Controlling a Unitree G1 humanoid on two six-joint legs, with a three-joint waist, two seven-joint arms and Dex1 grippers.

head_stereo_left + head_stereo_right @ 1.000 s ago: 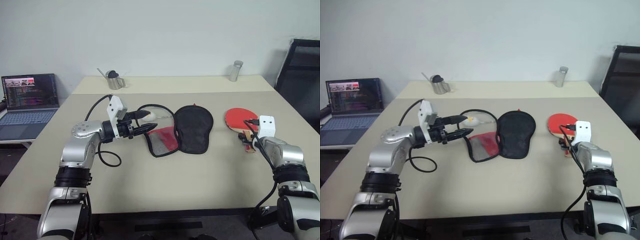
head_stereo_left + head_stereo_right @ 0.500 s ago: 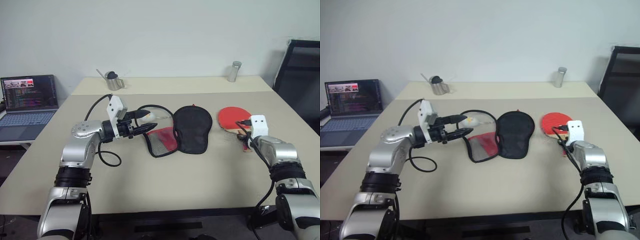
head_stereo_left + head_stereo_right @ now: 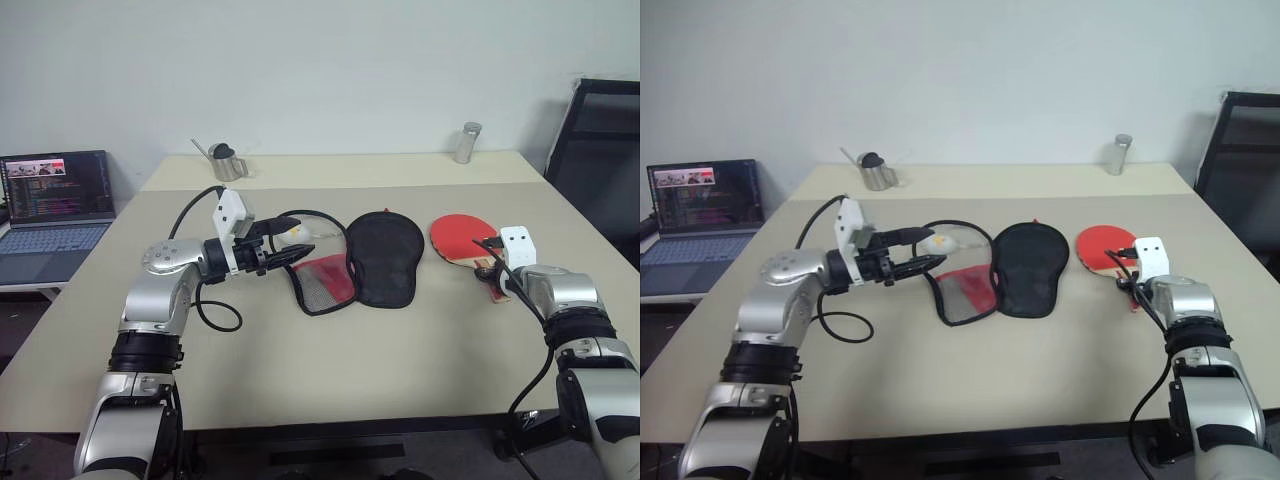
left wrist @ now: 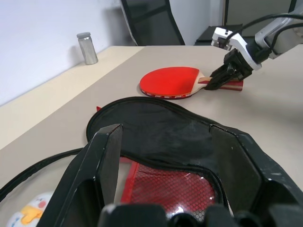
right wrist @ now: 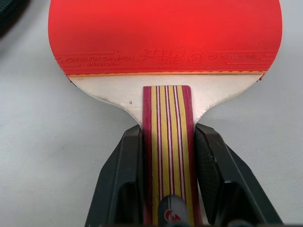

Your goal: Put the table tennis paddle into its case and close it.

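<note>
The right tool (image 5: 168,177) is closed on the striped wooden handle of the table tennis paddle (image 3: 460,240), one black finger (image 5: 124,179) pressed to each side of it. From that grip the paddle's long axis runs straight out along the fingers. Its round red blade is at the far end, away from the tool, with the red embossed print readable just past the pale neck. Seen from the head, the paddle lies low over the worktop (image 3: 330,380) on the robot's right. Its handle is toward the right edge and its blade is angled in toward the middle.

The left tool (image 3: 290,255) hovers level, pointing toward the right, its fingers spread apart and holding nothing. The case (image 3: 385,258) lies open and flat just past those fingers; its red mesh lining faces up on the near flap, and the black half is beyond. Case and paddle blade are near each other but apart.

Farther back, a small metal cylinder (image 3: 466,142) stands by the wall.
</note>
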